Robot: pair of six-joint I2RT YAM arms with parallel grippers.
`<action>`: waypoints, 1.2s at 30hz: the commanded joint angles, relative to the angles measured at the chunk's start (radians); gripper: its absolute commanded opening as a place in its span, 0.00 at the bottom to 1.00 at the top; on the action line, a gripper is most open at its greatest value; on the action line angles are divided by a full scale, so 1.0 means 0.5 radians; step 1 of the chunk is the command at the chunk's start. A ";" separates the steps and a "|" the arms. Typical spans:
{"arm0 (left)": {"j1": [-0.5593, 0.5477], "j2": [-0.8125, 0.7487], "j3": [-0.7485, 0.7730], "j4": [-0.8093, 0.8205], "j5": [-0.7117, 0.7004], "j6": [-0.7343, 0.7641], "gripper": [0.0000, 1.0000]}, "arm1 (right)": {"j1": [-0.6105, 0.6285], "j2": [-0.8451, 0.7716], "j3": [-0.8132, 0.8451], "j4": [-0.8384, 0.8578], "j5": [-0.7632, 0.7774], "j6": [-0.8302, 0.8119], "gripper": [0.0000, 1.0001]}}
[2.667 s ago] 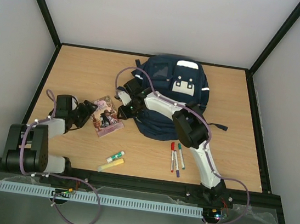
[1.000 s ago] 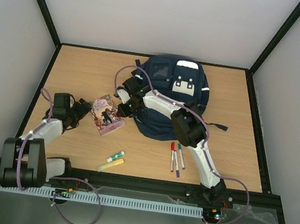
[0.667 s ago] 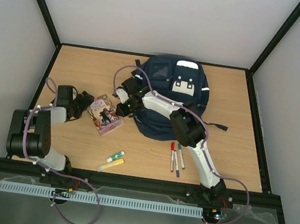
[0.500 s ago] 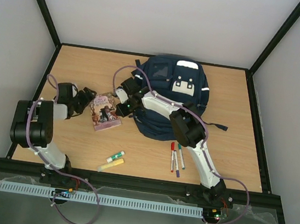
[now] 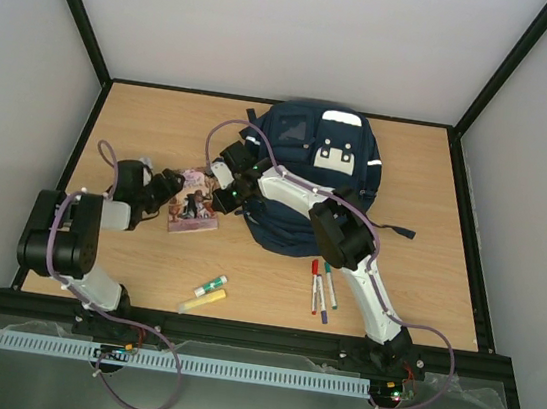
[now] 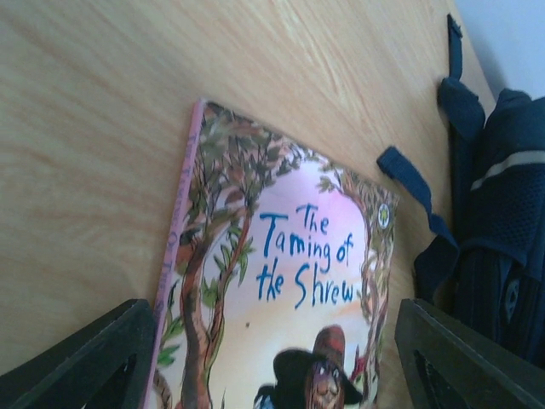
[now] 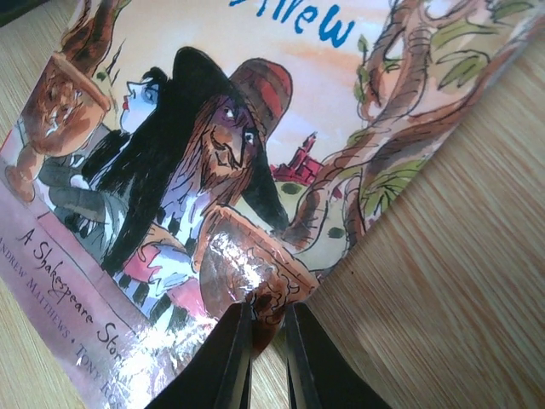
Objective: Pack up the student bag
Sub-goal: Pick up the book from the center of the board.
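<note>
The navy student bag [image 5: 323,176] lies flat at the back middle of the table; its edge and a strap show in the left wrist view [image 6: 502,221]. A picture book, "The Taming of the Shrew" [image 5: 193,211], lies on the wood left of the bag. My right gripper [image 5: 218,195] is shut on the book's corner [image 7: 272,294], which bends up a little between the fingers [image 7: 232,358]. My left gripper [image 5: 171,195] is open. Its two fingers stand either side of the book [image 6: 281,281], close to the book's long edges.
Three markers [image 5: 321,286] lie in front of the bag, near the right arm. A green highlighter and a yellow one [image 5: 205,292] lie near the table's front edge. A loose bag strap [image 5: 398,231] sticks out to the right.
My left arm has swung in from the left until its fingers straddle the book, and they have narrowed a little. The book has turned and shifted slightly, with my right gripper still on its corner.
</note>
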 commanded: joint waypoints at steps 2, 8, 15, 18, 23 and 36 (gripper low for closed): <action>-0.201 -0.178 -0.198 -0.420 0.456 -0.062 0.80 | 0.060 0.360 -0.173 -0.267 0.254 -0.030 0.13; -0.192 -0.374 -0.412 -0.240 0.583 -0.169 0.78 | 0.060 0.364 -0.169 -0.268 0.180 -0.019 0.13; -0.213 -0.405 -0.374 0.096 0.836 -0.247 0.76 | 0.060 0.361 -0.169 -0.271 0.121 -0.021 0.14; -0.223 -0.525 -0.326 0.053 0.834 -0.264 0.74 | 0.060 0.350 -0.169 -0.272 0.120 -0.024 0.14; -0.231 -0.778 -0.293 -0.095 0.788 -0.275 0.74 | 0.060 0.324 -0.173 -0.273 0.073 -0.022 0.15; -0.301 -0.953 -0.453 -0.271 0.633 -0.274 0.74 | 0.060 0.317 -0.193 -0.294 -0.201 -0.084 0.18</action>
